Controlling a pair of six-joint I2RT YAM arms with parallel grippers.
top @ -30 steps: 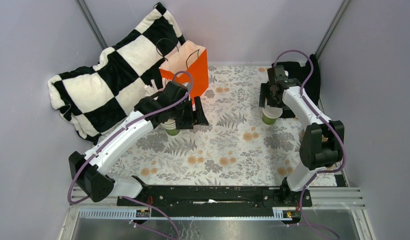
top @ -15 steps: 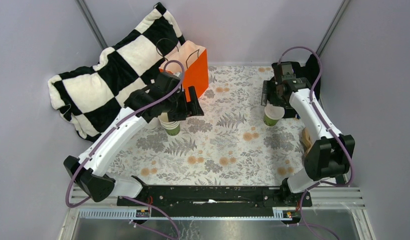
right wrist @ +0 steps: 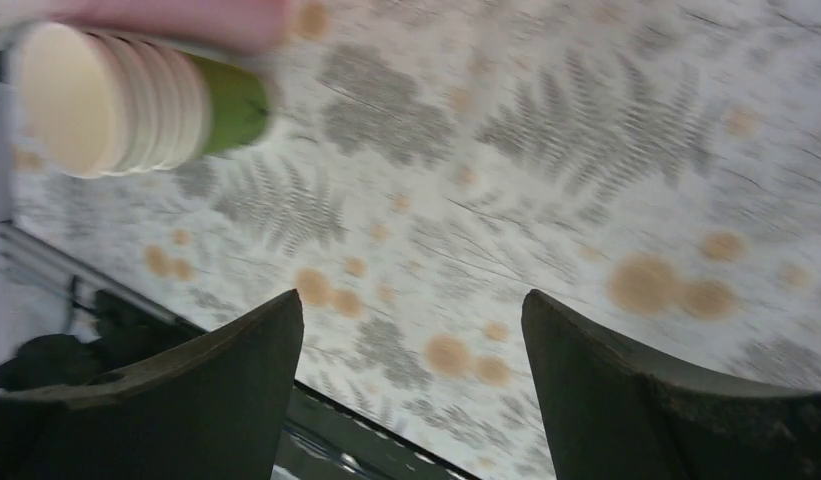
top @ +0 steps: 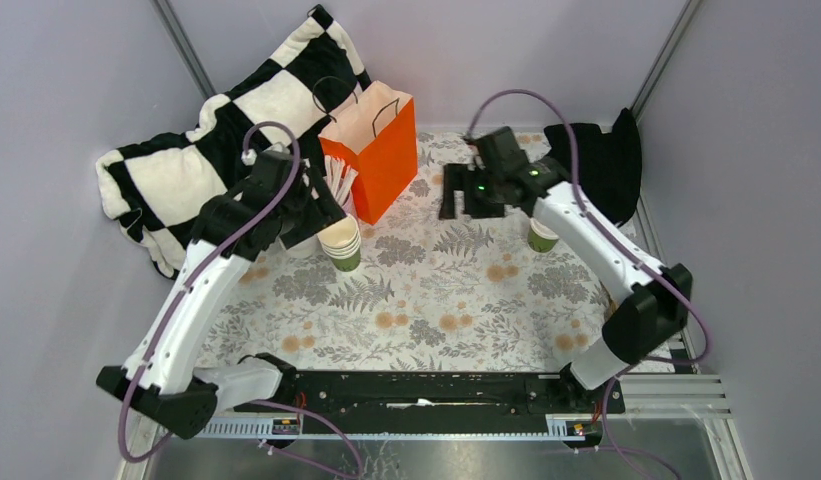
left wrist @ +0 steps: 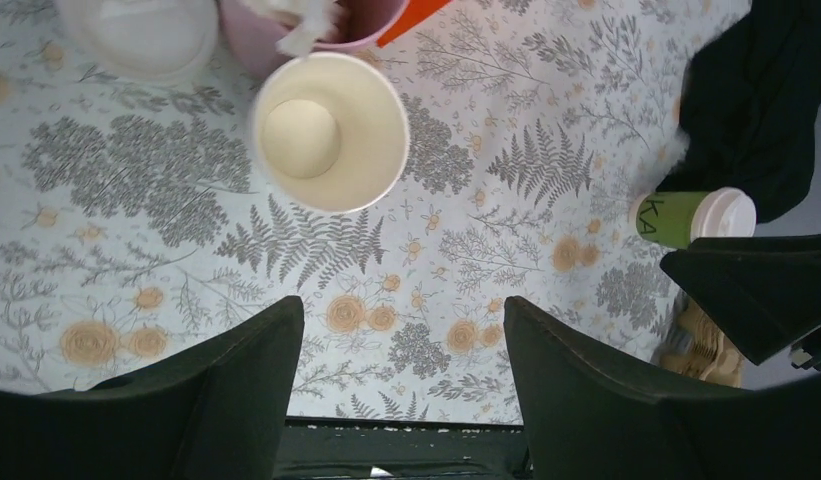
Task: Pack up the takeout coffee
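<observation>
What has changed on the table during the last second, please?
The right claw drew away from the lidded green cup and swung left toward the orange bag, open and empty. The left claw lifted off the stack of lidless cups and pulled back leftward, also empty. Cup, stack and bag stayed in place.
</observation>
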